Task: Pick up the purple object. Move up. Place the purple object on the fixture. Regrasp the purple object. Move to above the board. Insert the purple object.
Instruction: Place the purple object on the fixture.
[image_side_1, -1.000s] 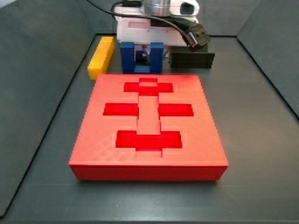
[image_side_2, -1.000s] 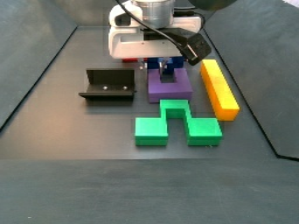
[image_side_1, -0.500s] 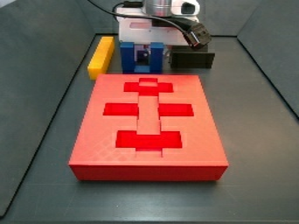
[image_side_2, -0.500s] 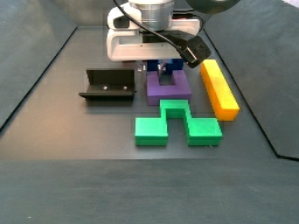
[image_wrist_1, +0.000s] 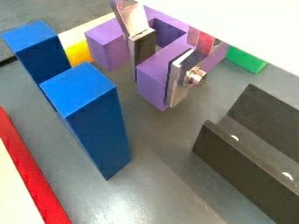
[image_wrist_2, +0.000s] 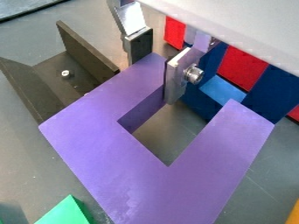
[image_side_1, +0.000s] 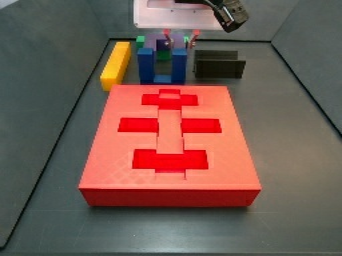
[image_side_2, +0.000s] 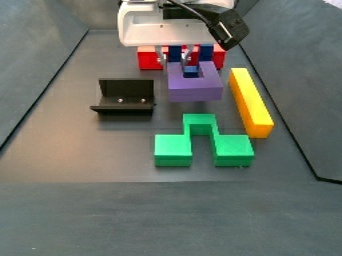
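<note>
The purple object (image_side_2: 194, 85) is a U-shaped block hanging in my gripper (image_side_2: 189, 62), lifted a little off the floor. In both wrist views the gripper (image_wrist_1: 160, 54) (image_wrist_2: 158, 61) is shut on one arm of the purple object (image_wrist_1: 152, 86) (image_wrist_2: 105, 131), with one finger in the notch and one outside. The black fixture (image_side_2: 120, 98) (image_side_1: 221, 66) stands on the floor beside it, and shows close by in the wrist views (image_wrist_1: 251, 149) (image_wrist_2: 52, 79). The red board (image_side_1: 170, 140) lies flat beyond the blocks. In that side view the gripper (image_side_1: 171, 45) is beside the blue block.
A blue block (image_side_1: 160, 62) (image_wrist_1: 87, 114) stands between the gripper and the board. A yellow bar (image_side_2: 250, 100) (image_side_1: 118, 62) lies along one side. A green block (image_side_2: 198, 140) lies on the floor past the purple object. Dark tray walls bound the floor.
The gripper has risen, and the purple object has come up off the floor with it. The other blocks, the fixture and the board have not moved.
</note>
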